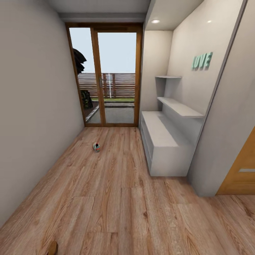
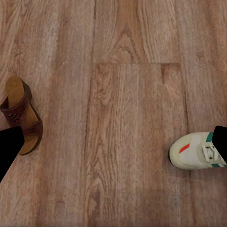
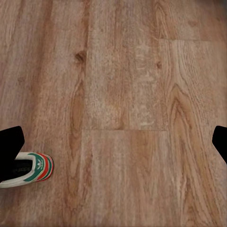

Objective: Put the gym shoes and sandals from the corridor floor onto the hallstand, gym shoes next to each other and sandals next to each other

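Observation:
One gym shoe (image 1: pixel 96 146) lies far down the corridor floor (image 1: pixel 117 198), left of the hallstand (image 1: pixel 161 136), whose bench top is bare. A brown sandal's tip (image 1: pixel 53 248) pokes in at the head view's bottom edge. In the left wrist view a sandal (image 2: pixel 21 116) lies beside one dark fingertip and a white gym shoe's toe (image 2: pixel 194 151) beside the other; my left gripper (image 2: pixel 113 142) is open above bare planks. In the right wrist view a gym shoe's heel (image 3: pixel 30 169) shows just under one fingertip of my open right gripper (image 3: pixel 116 139). Both grippers hold nothing.
A glass door with a wooden frame (image 1: pixel 106 74) closes the corridor's far end. A grey wall (image 1: pixel 32 106) runs along the left. A wooden door (image 1: pixel 241 170) stands at the right, past the hallstand's near side panel.

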You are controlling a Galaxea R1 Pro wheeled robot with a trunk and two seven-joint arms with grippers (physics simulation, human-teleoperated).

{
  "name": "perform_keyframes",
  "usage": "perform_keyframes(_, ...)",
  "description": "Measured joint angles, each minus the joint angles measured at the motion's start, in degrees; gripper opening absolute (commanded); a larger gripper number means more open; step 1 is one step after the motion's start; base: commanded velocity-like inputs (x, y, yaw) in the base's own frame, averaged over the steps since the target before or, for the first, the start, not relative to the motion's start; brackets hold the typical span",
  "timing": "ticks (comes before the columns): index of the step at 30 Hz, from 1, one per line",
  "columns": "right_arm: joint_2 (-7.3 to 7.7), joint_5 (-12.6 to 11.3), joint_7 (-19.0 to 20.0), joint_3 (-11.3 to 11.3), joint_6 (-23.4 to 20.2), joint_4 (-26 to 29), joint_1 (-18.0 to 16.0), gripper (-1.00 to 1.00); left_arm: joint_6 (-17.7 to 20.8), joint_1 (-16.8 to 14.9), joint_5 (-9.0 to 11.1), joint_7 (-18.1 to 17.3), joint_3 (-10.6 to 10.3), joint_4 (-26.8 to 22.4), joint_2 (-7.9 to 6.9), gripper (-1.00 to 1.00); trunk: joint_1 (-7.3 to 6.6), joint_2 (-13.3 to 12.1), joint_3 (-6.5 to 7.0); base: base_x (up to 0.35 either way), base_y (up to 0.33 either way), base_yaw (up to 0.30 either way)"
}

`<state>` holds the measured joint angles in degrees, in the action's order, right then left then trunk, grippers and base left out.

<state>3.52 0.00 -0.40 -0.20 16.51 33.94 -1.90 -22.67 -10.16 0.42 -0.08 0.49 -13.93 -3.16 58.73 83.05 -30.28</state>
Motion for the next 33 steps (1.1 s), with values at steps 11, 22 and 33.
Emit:
perform_keyframes(11, -0.01, 0.34, 0.19, 0.25, 0.1, -0.12, 0.0, 1.0, 0.0, 0.0, -0.01, 0.0, 0.0, 0.0, 0.0, 1.0, 0.0, 0.0, 0.0, 0.0, 0.0, 0.0)
perform_keyframes(22, -0.01, 0.22, 0.15, 0.15, 0.05, -0.01, 0.0, 1.0, 0.0, 0.0, -0.01, 0.0, 0.0, 0.0, -0.08, 1.0, 0.0, 0.0, 0.0, 0.0, 0.0, 0.0)
perform_keyframes(33, -0.01, 0.14, 0.09, 0.19, 0.1, 0.01, 0.0, 1.0, 0.0, 0.06, -0.01, 0.0, 0.03, 0.0, -0.09, 1.0, 0.0, 0.0, 0.0, 0.007, 0.0, 0.0)
